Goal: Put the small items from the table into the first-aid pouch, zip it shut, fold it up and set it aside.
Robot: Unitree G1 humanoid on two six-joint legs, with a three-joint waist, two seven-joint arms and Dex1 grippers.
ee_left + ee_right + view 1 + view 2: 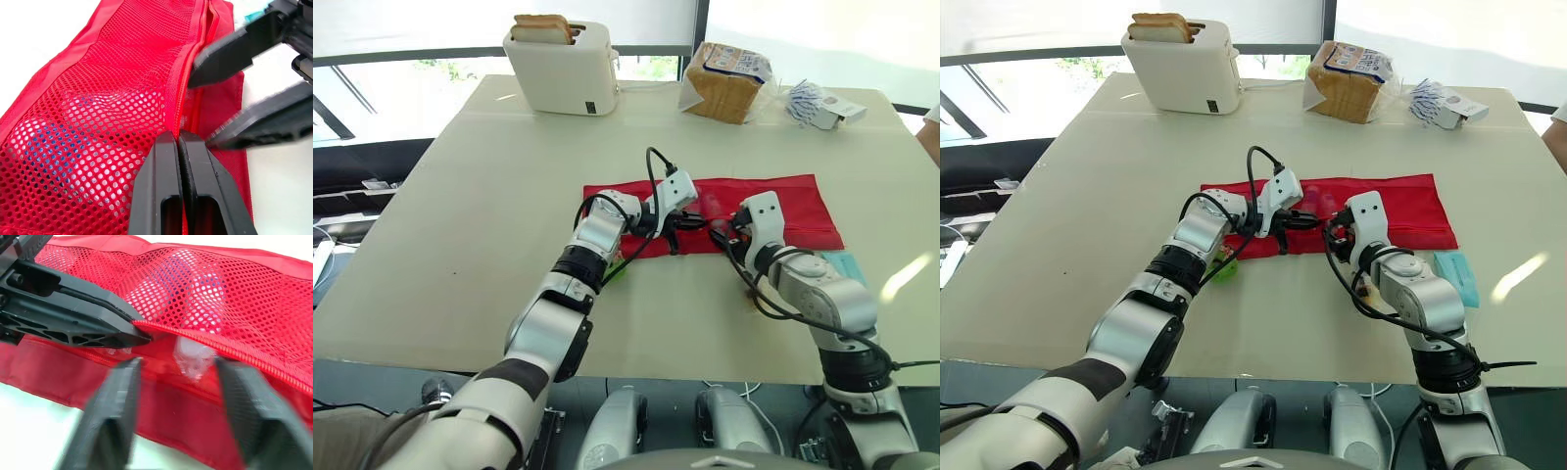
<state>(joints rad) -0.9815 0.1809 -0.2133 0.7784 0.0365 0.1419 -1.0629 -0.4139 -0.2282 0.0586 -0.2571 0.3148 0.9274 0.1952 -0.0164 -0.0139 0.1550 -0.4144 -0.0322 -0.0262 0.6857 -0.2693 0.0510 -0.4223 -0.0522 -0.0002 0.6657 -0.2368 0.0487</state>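
Left gripper point(177, 137) clamps the limp first-aid pouch point(98, 73) by its zipper seam point(178, 93), firmest hold I judge; right gripper point(176, 363) released.

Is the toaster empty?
No, bread slices stick out of the top of the toaster.

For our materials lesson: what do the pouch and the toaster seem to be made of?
The pouch: red woven fabric, likely nylon, matte; its pocket is mesh, shown by the regular holes. The toaster: probably white plastic, smooth with a soft sheen.
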